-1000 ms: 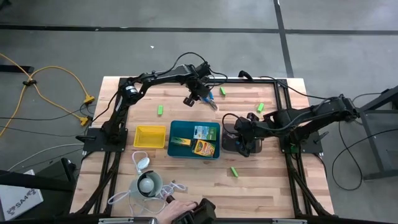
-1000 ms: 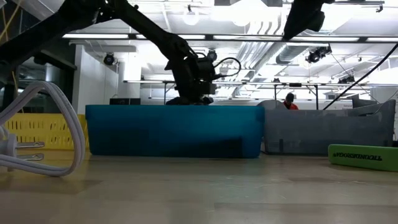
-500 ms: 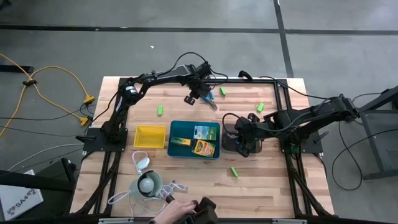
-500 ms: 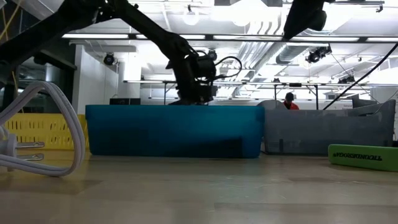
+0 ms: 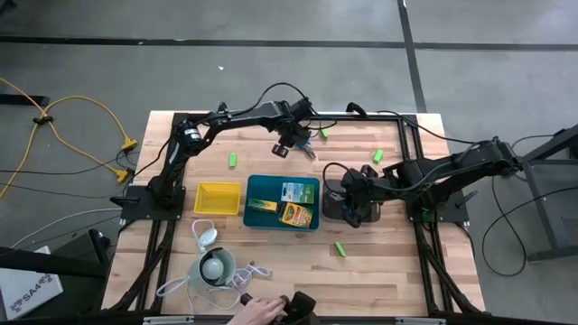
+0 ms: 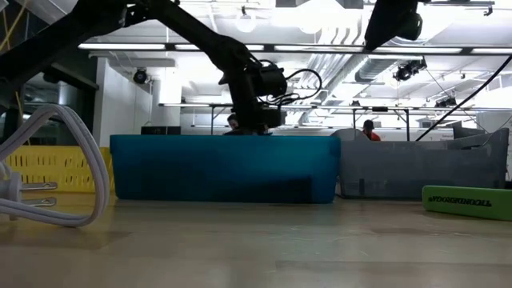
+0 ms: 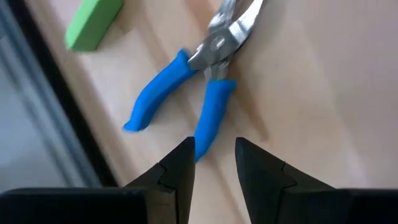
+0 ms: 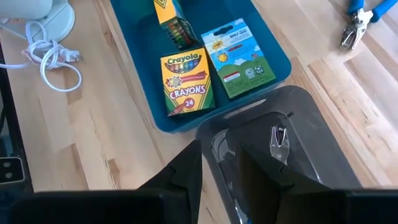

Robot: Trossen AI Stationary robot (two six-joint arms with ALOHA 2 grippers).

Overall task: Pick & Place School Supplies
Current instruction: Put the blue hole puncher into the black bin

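My left gripper [image 7: 211,168] hangs just above the blue-handled pliers [image 7: 186,93], fingers set narrowly apart and holding nothing, lined up over the end of one handle. The pliers lie flat on the wooden table [image 5: 262,144] beyond the far edge of the teal tray [image 5: 255,186], handles splayed, metal nose pointing back toward the tray. The trouble I foresee: the gap between my fingers looks barely wider than a single handle, and I sit over its tip rather than its middle. If I come down a little off, a finger could land on the handle and push the tool sideways, or I could pinch only the end so it swings or slips when lifted. The loose second handle may also flap open and shift the weight. A lime-green block [image 7: 93,25] lies close beside the pliers, away from the tray, and could get nudged. My right gripper [image 8: 217,180] waits over the dark grey tray [image 8: 298,124] beside the teal tray, fingers slightly parted and empty. Inside the teal tray are the crayon box [image 8: 186,84] and a green-and-white flat pack [image 8: 239,59]. Other green blocks lie scattered around the tray.
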